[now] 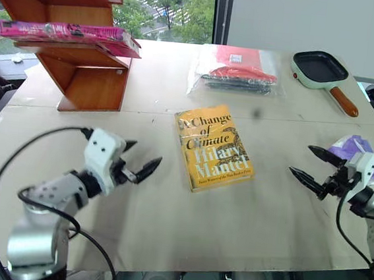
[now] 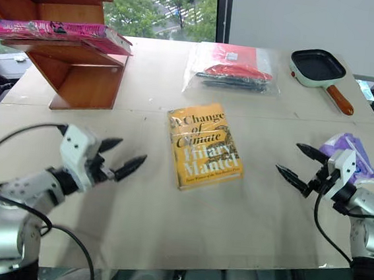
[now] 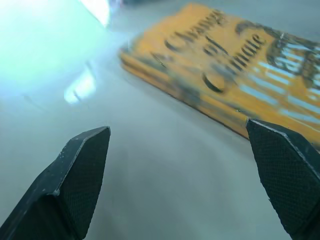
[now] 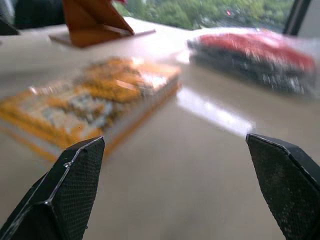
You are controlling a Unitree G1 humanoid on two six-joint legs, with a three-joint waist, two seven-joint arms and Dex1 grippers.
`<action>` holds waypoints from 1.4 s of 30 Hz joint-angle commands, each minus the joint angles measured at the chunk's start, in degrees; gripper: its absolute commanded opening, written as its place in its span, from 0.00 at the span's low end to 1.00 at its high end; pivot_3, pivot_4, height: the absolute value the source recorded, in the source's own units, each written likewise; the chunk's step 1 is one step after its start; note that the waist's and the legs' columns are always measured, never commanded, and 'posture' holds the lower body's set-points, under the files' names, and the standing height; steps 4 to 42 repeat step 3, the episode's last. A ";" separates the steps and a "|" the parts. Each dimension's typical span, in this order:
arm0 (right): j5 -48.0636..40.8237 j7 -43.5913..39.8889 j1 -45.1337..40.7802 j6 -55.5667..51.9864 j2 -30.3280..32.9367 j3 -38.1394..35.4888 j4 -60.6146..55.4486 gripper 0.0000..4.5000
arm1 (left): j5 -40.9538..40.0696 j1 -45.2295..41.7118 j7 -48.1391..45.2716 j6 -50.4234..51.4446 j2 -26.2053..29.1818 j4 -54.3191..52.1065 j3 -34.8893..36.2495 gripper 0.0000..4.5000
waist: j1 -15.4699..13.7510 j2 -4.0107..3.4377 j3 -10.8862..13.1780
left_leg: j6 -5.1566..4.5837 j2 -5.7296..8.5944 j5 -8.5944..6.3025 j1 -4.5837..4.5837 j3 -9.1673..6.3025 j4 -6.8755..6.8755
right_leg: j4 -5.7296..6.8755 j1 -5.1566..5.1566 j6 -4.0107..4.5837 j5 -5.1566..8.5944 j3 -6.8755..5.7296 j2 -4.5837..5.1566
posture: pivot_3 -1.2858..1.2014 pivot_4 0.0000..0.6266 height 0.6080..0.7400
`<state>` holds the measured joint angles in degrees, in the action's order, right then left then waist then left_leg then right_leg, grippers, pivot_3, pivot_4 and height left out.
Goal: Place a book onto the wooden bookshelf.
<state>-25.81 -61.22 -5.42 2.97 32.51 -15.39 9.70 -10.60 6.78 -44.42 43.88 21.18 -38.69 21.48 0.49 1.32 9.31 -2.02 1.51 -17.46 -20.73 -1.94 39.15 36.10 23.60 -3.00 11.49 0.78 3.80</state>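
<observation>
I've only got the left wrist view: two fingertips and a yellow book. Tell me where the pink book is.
Observer: The pink book lies flat on a shelf of the wooden bookshelf, at the table's far left.
Operator: Report the right gripper.
Observer: The right gripper is open and empty, above the table to the right of the yellow book.
Operator: List what's behind the yellow book.
Observer: A clear bag with red contents, and to its right a small pan with a brown handle.
</observation>
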 commanded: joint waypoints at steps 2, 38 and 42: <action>3.20 4.35 1.21 3.10 -0.80 -0.11 -0.33 1.00 | -0.18 4.95 1.20 -8.20 0.03 3.12 -2.97 0.99 | 0.09 -0.29 -0.18 | -0.06 -0.01 -0.03 0.03 0.02 -0.01 | 0.00 -0.01 0.03 -0.01 0.02 -0.01 | 0.52 0.24 1.00; 3.49 4.84 1.36 3.40 -1.06 -0.09 0.04 1.00 | -0.67 5.48 1.33 -8.57 0.25 3.75 -3.40 0.99 | 0.09 -0.29 -0.18 | -0.12 -0.02 -0.07 0.07 0.06 -0.01 | -0.01 -0.03 0.03 -0.01 0.06 -0.02 | 0.52 0.24 1.00; 3.49 4.84 1.36 3.40 -1.06 -0.09 0.04 1.00 | -0.67 5.48 1.33 -8.57 0.25 3.75 -3.40 0.99 | 0.09 -0.29 -0.18 | -0.12 -0.02 -0.07 0.07 0.06 -0.01 | -0.01 -0.03 0.03 -0.01 0.06 -0.02 | 0.52 0.24 1.00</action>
